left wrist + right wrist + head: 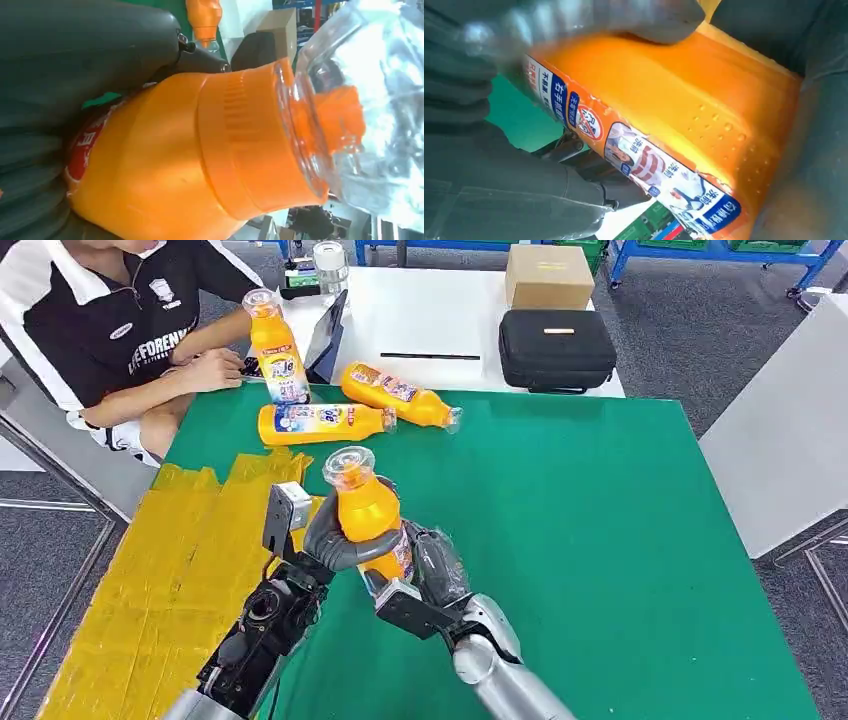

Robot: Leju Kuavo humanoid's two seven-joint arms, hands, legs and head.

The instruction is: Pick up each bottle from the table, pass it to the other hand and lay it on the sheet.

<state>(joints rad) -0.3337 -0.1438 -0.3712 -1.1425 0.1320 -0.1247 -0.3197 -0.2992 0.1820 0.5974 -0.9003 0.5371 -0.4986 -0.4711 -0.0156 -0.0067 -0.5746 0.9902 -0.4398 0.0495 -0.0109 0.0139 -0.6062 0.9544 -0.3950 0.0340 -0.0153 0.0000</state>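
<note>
An orange bottle (368, 512) with a clear cap stands upright above the middle of the green table (620, 540), held by both hands. My left hand (335, 540) wraps around its upper body, and my right hand (430, 575) grips its lower, labelled part. In the left wrist view the bottle (200, 165) lies against my left hand (75, 60). The right wrist view shows the bottle's label (664, 170) beside my right hand (484, 175). A yellow sheet (170, 570) covers the table's left side, just left of the hands.
Two more orange bottles (320, 422) (400, 395) lie at the far side of the green table. A seated person's hand (210, 370) is next to a third bottle (278, 350) standing upright at the far left. Behind are a white table, a black case (556, 348) and a cardboard box (548, 276).
</note>
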